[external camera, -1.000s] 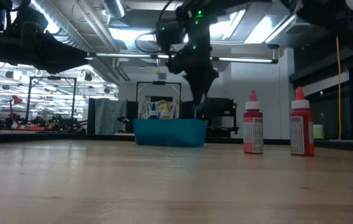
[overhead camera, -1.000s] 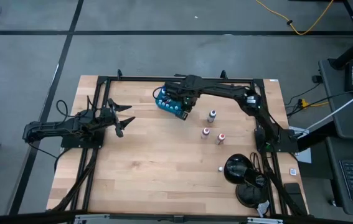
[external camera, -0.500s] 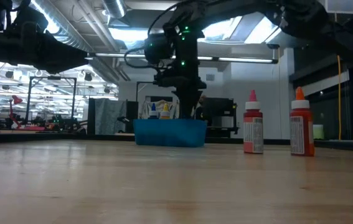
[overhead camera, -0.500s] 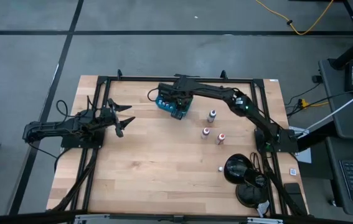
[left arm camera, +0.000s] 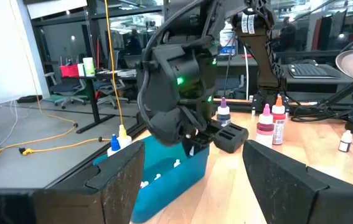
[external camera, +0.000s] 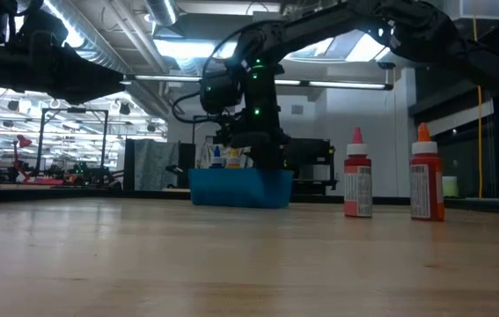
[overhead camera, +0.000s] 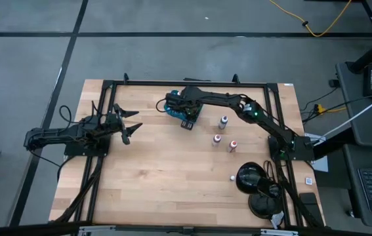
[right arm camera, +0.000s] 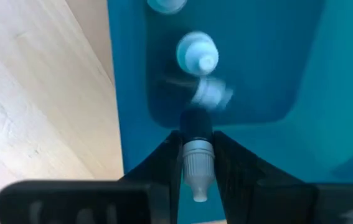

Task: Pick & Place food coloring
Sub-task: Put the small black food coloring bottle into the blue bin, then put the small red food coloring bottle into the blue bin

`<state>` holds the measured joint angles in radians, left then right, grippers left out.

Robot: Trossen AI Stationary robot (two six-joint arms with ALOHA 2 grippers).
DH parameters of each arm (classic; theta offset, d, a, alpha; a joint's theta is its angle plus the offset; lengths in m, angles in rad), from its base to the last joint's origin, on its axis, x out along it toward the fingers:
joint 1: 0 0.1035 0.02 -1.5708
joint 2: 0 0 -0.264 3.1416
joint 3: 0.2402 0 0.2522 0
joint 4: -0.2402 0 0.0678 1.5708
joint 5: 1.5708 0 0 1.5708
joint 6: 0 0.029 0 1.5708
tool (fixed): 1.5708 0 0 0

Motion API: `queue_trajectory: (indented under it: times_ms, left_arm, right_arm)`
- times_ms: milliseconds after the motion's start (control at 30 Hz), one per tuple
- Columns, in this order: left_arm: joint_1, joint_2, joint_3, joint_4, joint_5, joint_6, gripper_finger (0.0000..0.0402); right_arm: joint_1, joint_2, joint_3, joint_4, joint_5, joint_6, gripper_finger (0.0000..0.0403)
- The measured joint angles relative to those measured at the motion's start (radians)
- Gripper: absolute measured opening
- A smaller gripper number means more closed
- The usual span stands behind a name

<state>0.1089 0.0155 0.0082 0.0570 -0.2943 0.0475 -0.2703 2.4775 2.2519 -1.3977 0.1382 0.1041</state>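
Right pincer [right arm camera: 198, 163] closed on a small white-capped bottle [right arm camera: 198, 169] of food coloring, hanging over the teal tray [overhead camera: 172, 109] at roughly 12 o'clock on the surface [overhead camera: 159, 183]. Several bottles already inside the tray — white caps visible directly below the held one.

Hazards from this position:
- Release from too high: possible bounce off the bottles beneath, or tipping over the tray wall onto the surface.
- Lowering too far: possible contact between the fingertips and the capped bottles or the tray rim, shoving the tray.
- Narrow grip near the cap: possible twist or slip before release.

Three more bottles [overhead camera: 223, 122] standing near 2 o'clock of the surface centre, well apart from the tray — at risk of a knock during any later sweep across.

Left pincer [overhead camera: 128, 122] parked wide open at 9 o'clock, holding nothing.
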Motion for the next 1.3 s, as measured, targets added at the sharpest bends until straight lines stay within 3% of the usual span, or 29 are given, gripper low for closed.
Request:
queue_trajectory:
  times_ms: [367,567,767,1300]
  left_arm:
    - [0.000,0.000,0.000,0.000,0.000,0.000,0.0267]
    - [0.000,0.000,0.000,0.000,0.000,0.000,0.0267]
    - [0.000,0.000,0.000,0.000,0.000,0.000,0.0267]
    - [0.000,0.000,0.000,0.000,0.000,0.000,0.0267]
  right_arm:
    - [0.000,0.000,-0.048,0.025,0.000,-0.012,0.0082]
    - [-0.001,0.000,-0.047,0.026,0.000,-0.029,0.0111]
    - [-0.006,0.000,-0.022,0.013,0.000,-0.029,0.0140]
    - [-0.016,-0.031,0.091,-0.121,0.000,0.021,0.0144]
